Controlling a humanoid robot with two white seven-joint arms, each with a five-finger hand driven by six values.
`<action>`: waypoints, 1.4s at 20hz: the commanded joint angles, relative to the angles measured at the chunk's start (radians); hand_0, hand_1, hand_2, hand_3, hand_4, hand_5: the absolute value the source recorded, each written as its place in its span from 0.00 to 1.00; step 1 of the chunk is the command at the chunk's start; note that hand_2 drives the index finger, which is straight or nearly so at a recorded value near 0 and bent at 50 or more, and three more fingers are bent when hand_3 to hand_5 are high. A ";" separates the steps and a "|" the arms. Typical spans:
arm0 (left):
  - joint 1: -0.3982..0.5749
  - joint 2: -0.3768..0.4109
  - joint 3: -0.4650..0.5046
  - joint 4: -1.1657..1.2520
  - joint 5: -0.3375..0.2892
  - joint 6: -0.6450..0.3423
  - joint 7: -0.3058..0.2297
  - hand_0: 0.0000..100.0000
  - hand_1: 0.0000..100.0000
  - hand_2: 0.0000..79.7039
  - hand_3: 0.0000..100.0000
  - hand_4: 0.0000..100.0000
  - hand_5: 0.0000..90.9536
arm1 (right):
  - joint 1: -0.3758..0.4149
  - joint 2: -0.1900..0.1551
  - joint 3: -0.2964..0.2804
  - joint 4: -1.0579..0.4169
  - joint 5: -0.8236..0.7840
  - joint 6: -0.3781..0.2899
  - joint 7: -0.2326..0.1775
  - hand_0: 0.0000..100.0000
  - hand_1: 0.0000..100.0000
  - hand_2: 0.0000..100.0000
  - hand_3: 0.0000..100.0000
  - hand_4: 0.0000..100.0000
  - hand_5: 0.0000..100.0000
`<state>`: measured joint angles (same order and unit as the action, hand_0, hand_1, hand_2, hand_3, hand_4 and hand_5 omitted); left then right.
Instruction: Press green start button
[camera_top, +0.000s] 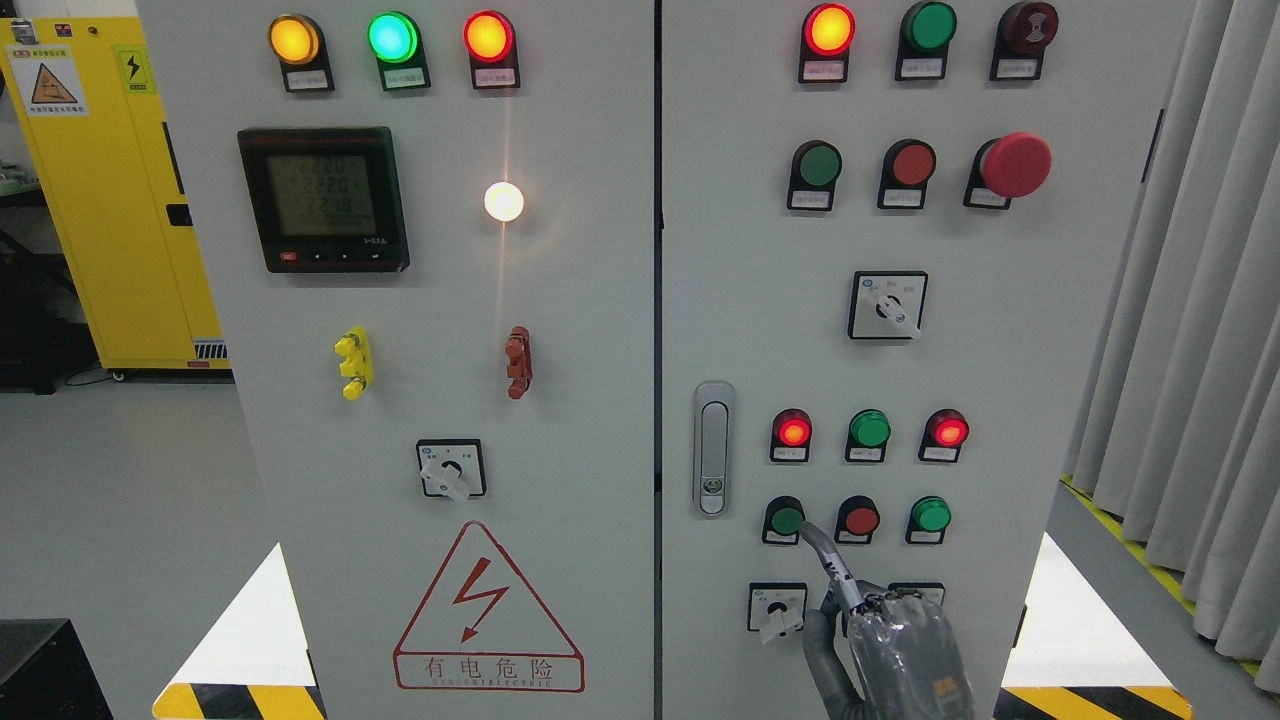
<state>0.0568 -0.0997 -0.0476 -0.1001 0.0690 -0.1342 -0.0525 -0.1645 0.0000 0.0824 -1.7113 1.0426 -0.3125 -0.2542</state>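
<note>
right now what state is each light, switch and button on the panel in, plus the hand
amber lamp: lit
green lamp: lit
red lamp: lit
digital meter: on, digits too blurred to read
white lamp: lit
top right red lamp: lit
emergency stop: cannot tell
door latch: flush
green start button: fingertip on it
right hand: index finger extended, other fingers curled
</note>
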 joint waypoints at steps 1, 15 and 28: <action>0.000 0.000 0.000 0.000 0.000 0.001 0.000 0.12 0.56 0.00 0.00 0.00 0.00 | 0.040 -0.026 0.040 -0.086 -0.255 0.000 0.016 0.96 0.99 0.00 0.77 0.84 0.89; 0.000 0.000 0.000 0.000 0.000 0.001 0.000 0.12 0.56 0.00 0.00 0.00 0.00 | 0.160 -0.034 0.132 -0.206 -0.921 0.012 0.199 0.66 0.66 0.00 0.09 0.16 0.14; 0.000 0.000 0.000 0.000 0.000 0.001 0.000 0.12 0.56 0.00 0.00 0.00 0.00 | 0.184 -0.035 0.137 -0.225 -0.967 0.030 0.216 0.57 0.64 0.00 0.05 0.11 0.10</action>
<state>0.0569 -0.0997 -0.0476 -0.1002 0.0690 -0.1342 -0.0526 -0.0037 -0.0186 0.2022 -1.9035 0.0983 -0.2852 -0.0392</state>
